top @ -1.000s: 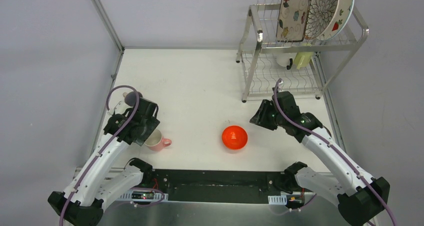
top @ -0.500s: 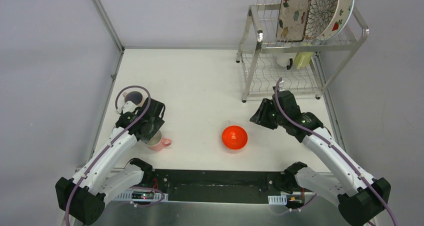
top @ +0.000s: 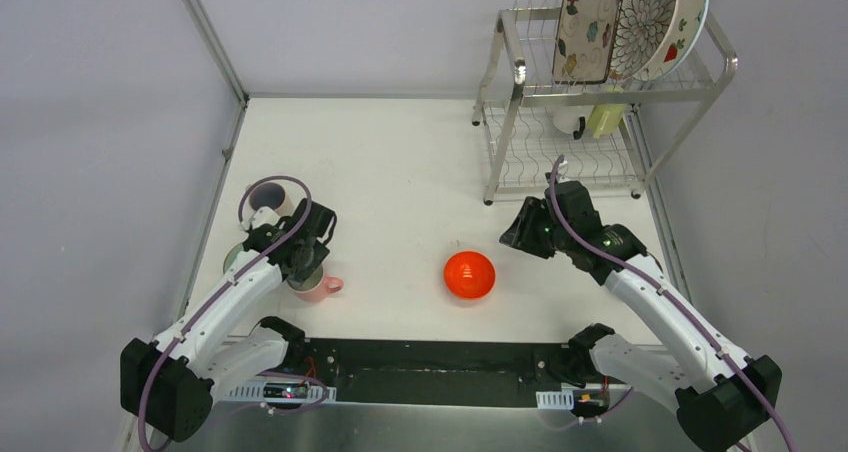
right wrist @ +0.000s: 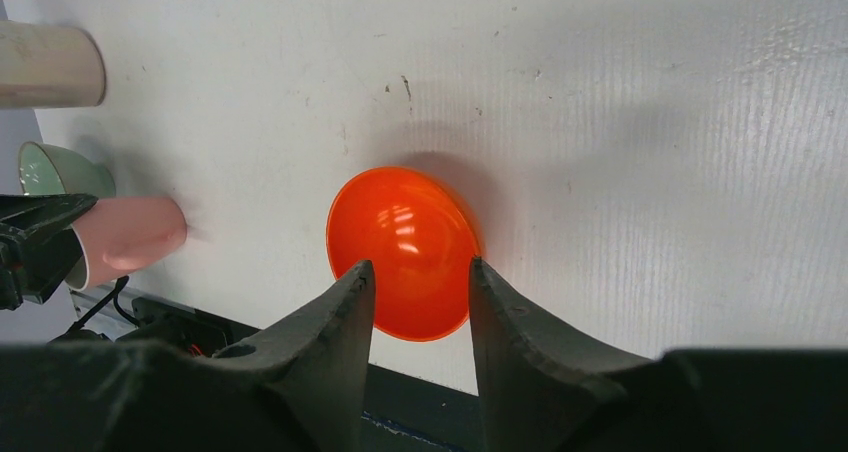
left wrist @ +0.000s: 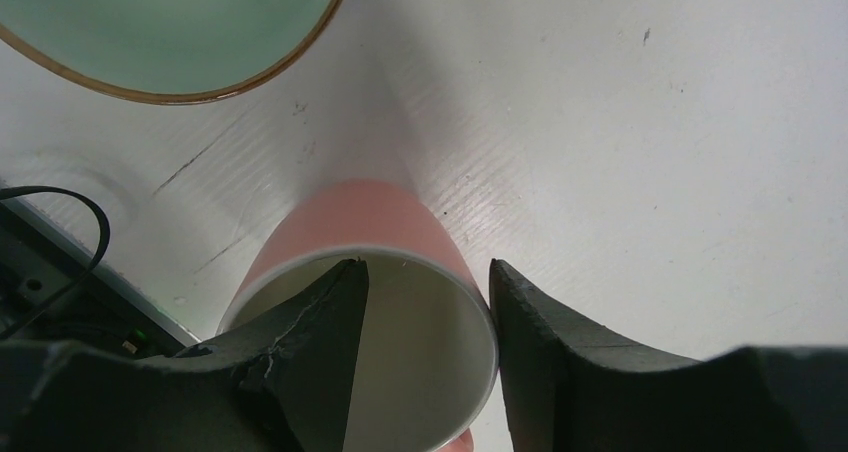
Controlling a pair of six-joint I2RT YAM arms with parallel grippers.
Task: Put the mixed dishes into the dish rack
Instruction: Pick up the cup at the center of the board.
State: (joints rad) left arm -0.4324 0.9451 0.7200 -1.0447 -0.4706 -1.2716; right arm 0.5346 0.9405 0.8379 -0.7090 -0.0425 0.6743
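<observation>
The pink cup (top: 322, 288) stands upright near the left of the table (top: 400, 162), close to the near edge, its handle pointing right. The left gripper (top: 305, 270) hangs right over it. In the left wrist view 1 finger (left wrist: 320, 362) reaches down inside the cup's mouth and the other sits just outside the wall. The jaws are parted wider than that wall, so nothing is clamped. Whether the outer finger touches the cup I cannot tell.

Just left of the cup sits the pale green bowl (top: 234, 258), partly under the left arm. A cream-sided dish (right wrist: 50, 67) stands beyond it, farther from the near edge.

The red-orange bowl (top: 469, 274) rests mouth up near the middle of the table, well apart from the cup. The right gripper (top: 512, 237) hovers just right of the bowl. Its fingers are spread with nothing in them, and in the right wrist view the bowl shows between them.

The dish rack (top: 520, 72) stands at the far right corner. On its upper shelf 3 plates stand on edge: the floral rectangle plate (top: 588, 22), the brown-petal round plate (top: 645, 17) and the strawberry white plate (top: 692, 12). On the lower shelf are the white cup (top: 568, 122) and the yellow cup (top: 606, 119), side by side.
</observation>
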